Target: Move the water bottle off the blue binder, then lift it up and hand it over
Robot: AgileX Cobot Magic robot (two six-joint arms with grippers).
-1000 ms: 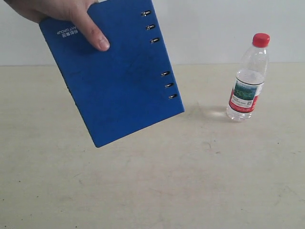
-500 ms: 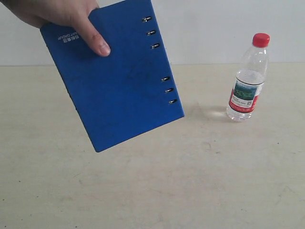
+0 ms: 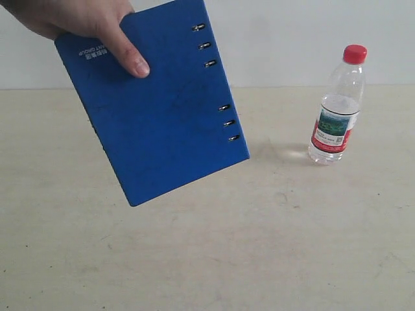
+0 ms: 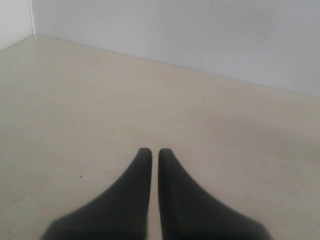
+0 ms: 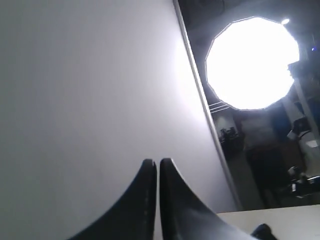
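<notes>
The small clear plastic water bottle with the red cap (image 3: pixel 336 110) stands upright on the pale table (image 3: pixel 259 259), not on the flat dark-blue binder with ring holes (image 3: pixel 162 116). A person's bare hand (image 3: pixel 78 19) holds that binder up in the air, tipped, well apart from the bottle. An arm that goes for the binder could bump the hand. The bottle is tall and looks light, so I think a poke up high could tip it and make it roll. Both grippers have their jaws pressed together, so they would only shove the bottle unless they spread first.

The left gripper (image 4: pixel 154 151) faces bare table, with no bottle near. The right gripper (image 5: pixel 157 161) points up at a white wall (image 5: pixel 90 100) and a big round bright lamp (image 5: pixel 252 62). Neither shows in the exterior view, so I cannot tell how far they are from the bottle
</notes>
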